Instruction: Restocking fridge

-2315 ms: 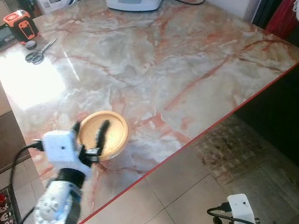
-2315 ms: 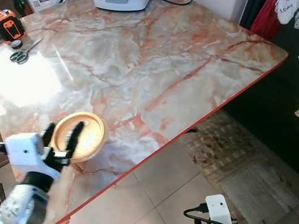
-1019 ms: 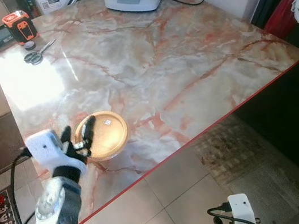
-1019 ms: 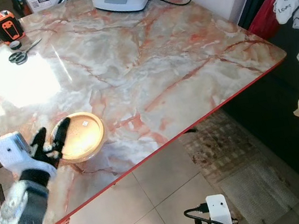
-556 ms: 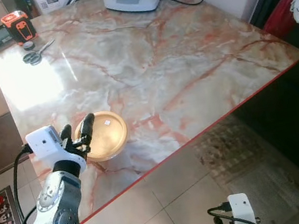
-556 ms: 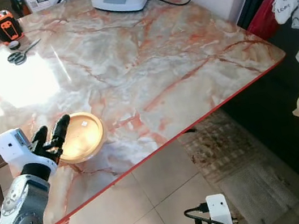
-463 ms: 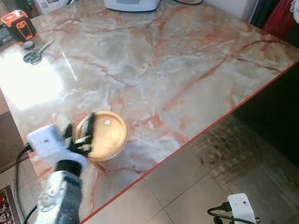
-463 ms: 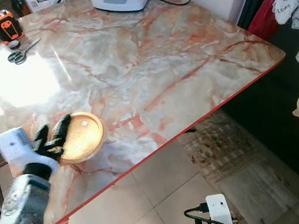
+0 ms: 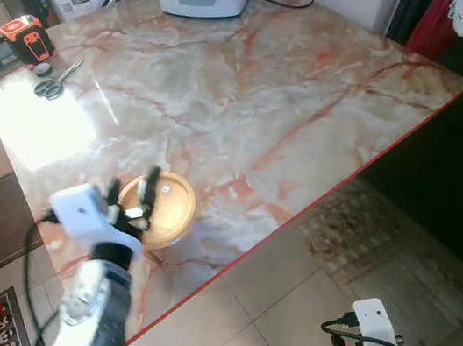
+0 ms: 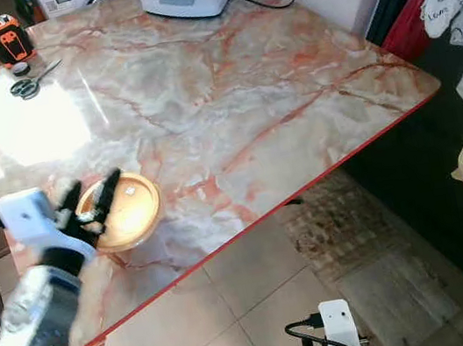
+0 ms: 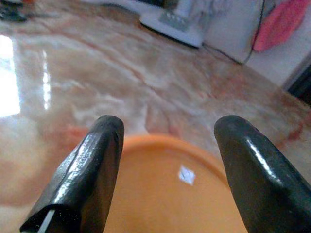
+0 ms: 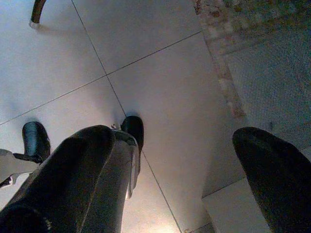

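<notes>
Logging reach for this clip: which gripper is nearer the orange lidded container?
Left. The left gripper is right at the orange lidded container, jaws open over its lid. The right gripper hangs low over the floor tiles, well away.

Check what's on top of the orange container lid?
A small white sticker sits on the lid. The left hand hovers open over the lid's near edge, fingers spread either side. What lies inside the container is hidden by the lid.
</notes>
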Controlling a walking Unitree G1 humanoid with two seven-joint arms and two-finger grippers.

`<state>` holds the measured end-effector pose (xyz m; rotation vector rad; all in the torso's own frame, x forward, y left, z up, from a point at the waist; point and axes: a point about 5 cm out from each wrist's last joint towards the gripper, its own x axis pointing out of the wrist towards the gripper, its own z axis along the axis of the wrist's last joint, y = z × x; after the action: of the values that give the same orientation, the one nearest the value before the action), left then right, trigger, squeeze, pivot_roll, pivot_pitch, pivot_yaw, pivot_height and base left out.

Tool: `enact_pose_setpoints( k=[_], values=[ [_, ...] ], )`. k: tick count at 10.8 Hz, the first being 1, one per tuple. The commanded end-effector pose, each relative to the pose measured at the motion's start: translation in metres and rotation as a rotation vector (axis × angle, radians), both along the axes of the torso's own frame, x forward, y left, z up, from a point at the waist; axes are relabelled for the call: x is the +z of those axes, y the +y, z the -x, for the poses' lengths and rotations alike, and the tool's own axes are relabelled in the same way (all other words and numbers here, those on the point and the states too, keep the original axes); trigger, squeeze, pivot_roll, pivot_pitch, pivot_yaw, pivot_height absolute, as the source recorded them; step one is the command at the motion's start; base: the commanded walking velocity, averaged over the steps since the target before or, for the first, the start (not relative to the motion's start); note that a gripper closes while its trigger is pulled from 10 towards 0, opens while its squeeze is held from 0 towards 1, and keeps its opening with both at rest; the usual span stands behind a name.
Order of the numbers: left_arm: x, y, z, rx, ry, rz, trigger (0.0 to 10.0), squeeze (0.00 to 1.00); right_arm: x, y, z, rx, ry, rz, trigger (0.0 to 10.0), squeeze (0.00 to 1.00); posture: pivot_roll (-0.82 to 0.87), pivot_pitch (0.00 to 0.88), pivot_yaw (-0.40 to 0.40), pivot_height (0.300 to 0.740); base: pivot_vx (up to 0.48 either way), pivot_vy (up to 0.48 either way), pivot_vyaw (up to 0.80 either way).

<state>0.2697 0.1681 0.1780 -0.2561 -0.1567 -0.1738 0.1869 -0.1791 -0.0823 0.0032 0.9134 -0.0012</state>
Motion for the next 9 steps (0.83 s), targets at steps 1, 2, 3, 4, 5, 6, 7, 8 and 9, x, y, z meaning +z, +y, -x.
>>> enact_pose_setpoints(
  k=[1,2,3,4,5,6,7,8,9],
  values=[
    [-0.004,-0.005,0.006,-0.022,0.018,-0.018,10.0,0.0,-0.004,-0.002,0.009,-0.012,0.029,0.003,10.0,0.0,-0.1,0.185,-0.068,0.74,0.0,0.0,0.0],
    [-0.009,-0.006,0.01,-0.026,0.032,-0.02,10.0,0.0,-0.005,-0.002,0.01,-0.011,0.03,0.004,10.0,0.0,-0.1,0.181,-0.068,0.74,0.0,0.0,0.0],
    [-0.013,-0.006,0.012,-0.018,0.044,-0.027,10.0,0.0,-0.005,-0.002,0.01,-0.01,0.031,0.006,10.0,0.0,-0.1,0.177,-0.064,0.74,0.0,0.0,0.0],
    [-0.016,-0.005,0.013,-0.011,0.056,-0.032,10.0,0.0,-0.005,-0.002,0.011,-0.011,0.032,0.005,10.0,0.0,-0.1,0.171,-0.061,0.74,0.0,0.0,0.0],
    [-0.021,-0.005,0.013,-0.002,0.071,-0.041,10.0,0.0,-0.005,-0.001,0.011,-0.01,0.032,0.004,10.0,0.0,-0.1,0.169,-0.061,0.74,0.0,0.0,0.0],
    [-0.022,-0.004,0.012,0.001,0.076,-0.045,10.0,0.0,-0.005,-0.001,0.011,-0.01,0.032,0.003,10.0,0.0,-0.1,0.169,-0.06,0.74,0.0,0.0,0.0],
    [-0.022,-0.001,0.008,0.016,0.089,-0.027,10.0,0.0,-0.005,-0.001,0.011,-0.01,0.031,0.003,10.0,0.0,-0.1,0.173,-0.063,0.74,0.0,0.0,0.0],
    [-0.021,0.002,0.005,0.027,0.097,-0.012,10.0,0.0,-0.005,-0.002,0.011,-0.011,0.031,0.003,10.0,0.0,-0.1,0.178,-0.066,0.74,0.0,0.0,0.0],
    [-0.019,0.004,0.002,0.03,0.098,-0.009,10.0,0.0,-0.005,-0.002,0.011,-0.011,0.031,0.004,10.0,0.0,-0.1,0.182,-0.069,0.74,0.0,0.0,0.0]
  ],
)
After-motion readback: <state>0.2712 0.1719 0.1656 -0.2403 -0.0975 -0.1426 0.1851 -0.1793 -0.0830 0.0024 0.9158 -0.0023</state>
